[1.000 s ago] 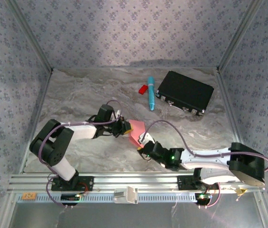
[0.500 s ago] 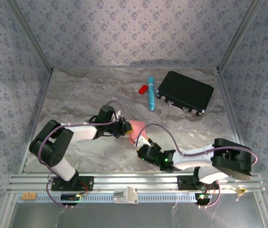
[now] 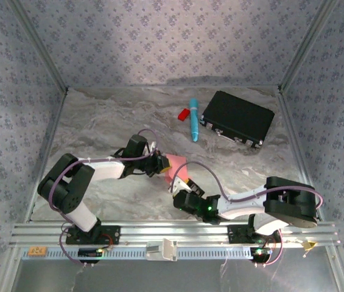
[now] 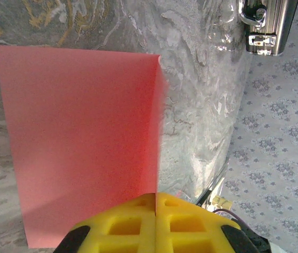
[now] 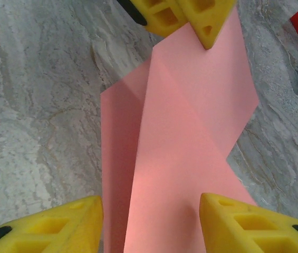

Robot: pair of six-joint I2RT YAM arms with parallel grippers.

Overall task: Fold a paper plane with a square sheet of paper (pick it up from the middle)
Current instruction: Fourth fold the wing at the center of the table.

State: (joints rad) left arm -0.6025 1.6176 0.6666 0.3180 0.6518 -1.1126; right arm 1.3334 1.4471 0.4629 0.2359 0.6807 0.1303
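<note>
The square sheet of paper (image 3: 176, 172), folded along a slanted crease, lies at the middle of the table (image 3: 98, 121) between the two grippers. Since a second ago it has barely shifted. The right gripper (image 3: 182, 193) has slid a little toward the near edge and leftward, and the right arm (image 3: 290, 204) has swung its elbow inward. The left gripper (image 3: 164, 163) keeps its place, its yellow pads (image 4: 133, 224) pressed together on the sheet's left edge. In the right wrist view the right gripper (image 5: 151, 211) stands with its jaws apart, one finger to each side of the sheet's (image 5: 191, 132) near end. Bare marble lies open left of the sheet and beyond it. The blue pen (image 3: 193, 119), red plastic piece (image 3: 184, 114) and black case (image 3: 237, 118) sit close together toward the far edge, right of centre.
</note>
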